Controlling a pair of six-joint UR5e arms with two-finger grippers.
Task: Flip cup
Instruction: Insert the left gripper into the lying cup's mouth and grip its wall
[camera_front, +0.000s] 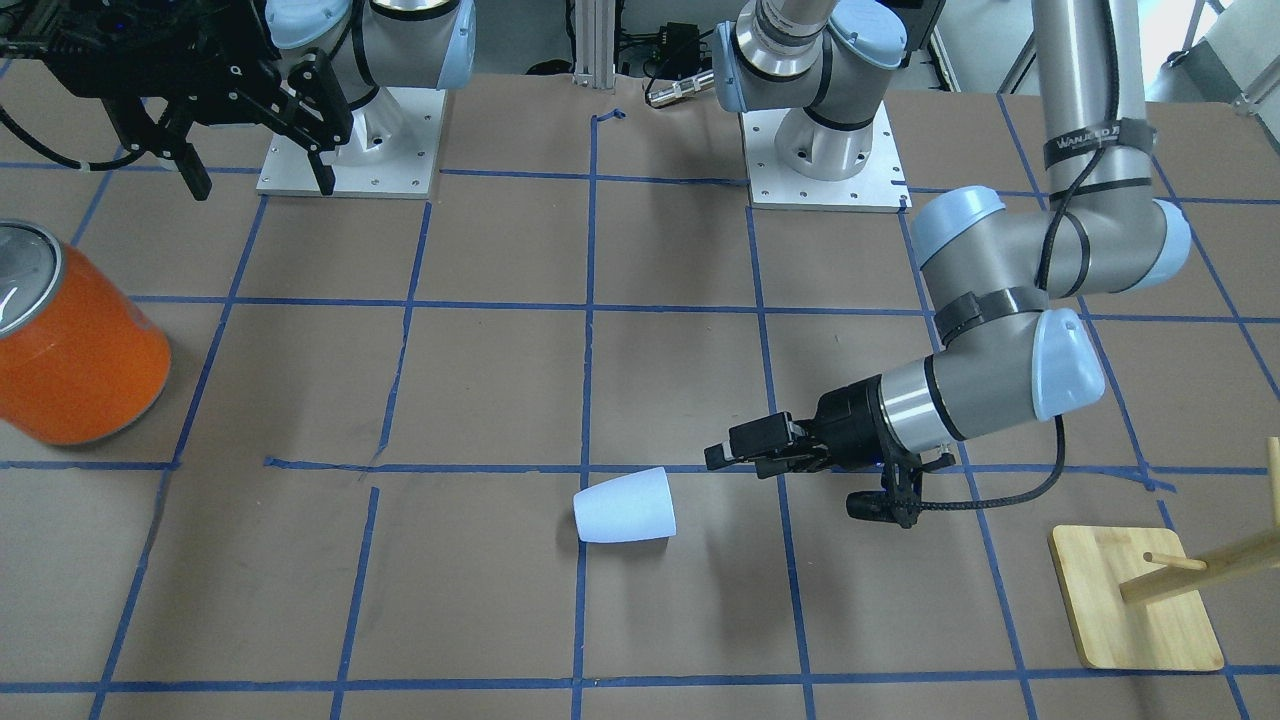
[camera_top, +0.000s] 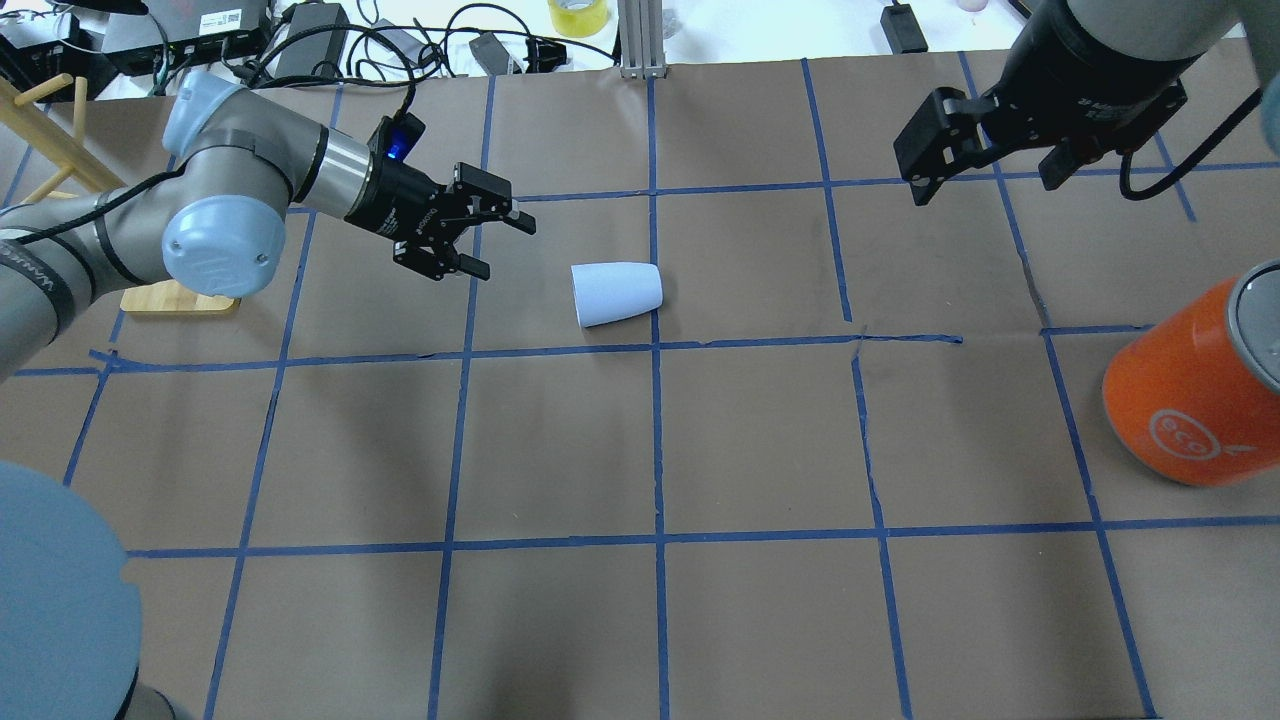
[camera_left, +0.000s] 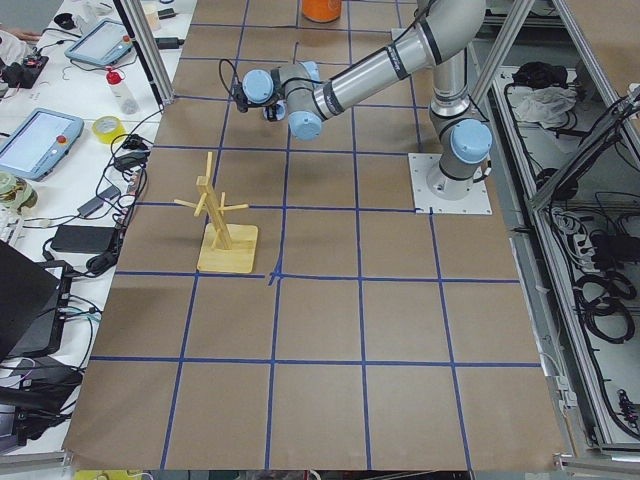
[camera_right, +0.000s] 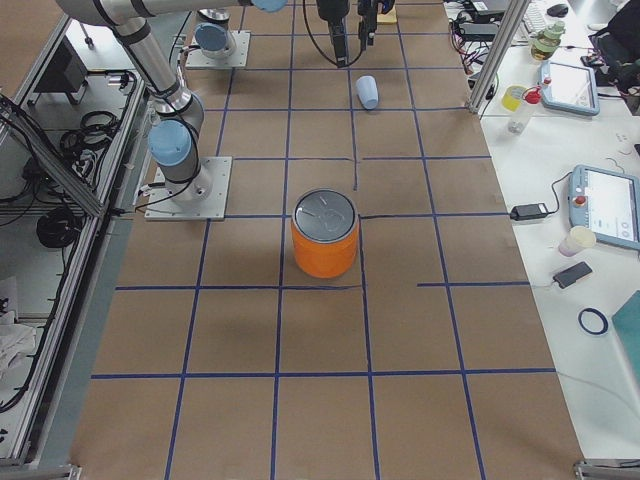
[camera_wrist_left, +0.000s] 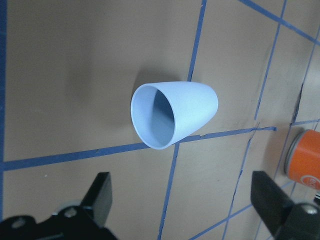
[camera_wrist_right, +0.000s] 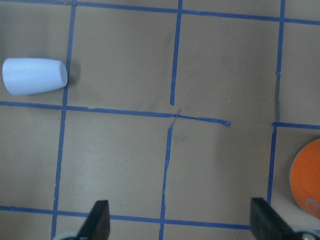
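Brown paper surface (camera_top: 760, 450), gridded in blue tape. Orange can (camera_top: 1190, 400), silver top, upright at the right-arm end, well apart from all else; no part of the job.

Next, right tool (camera_top: 985, 180): raised high on the right-arm side, jaws spread wide, nothing held.

Then left tool (camera_top: 503, 247): low, tilted about halfway down, jaws also spread wide, nothing held.

Last, cup (camera_top: 616, 293): pale blue-white plastic, on its side near the middle of the surface, base end at a tape line, near the left tool but not touching it.

- **Axis:** long axis flat along the surface, roughly in line with the left tool. Open mouth toward that tool, narrow closed base away toward the can's side.
- **Handling:** judged light, stiff, smooth and slippery. Tapered round wall liable to roll or skid if nudged.
- **Hold:** best taken at the rim, one finger inside the mouth and one outside, or across the wall close to the mouth. Modest squeeze advised.
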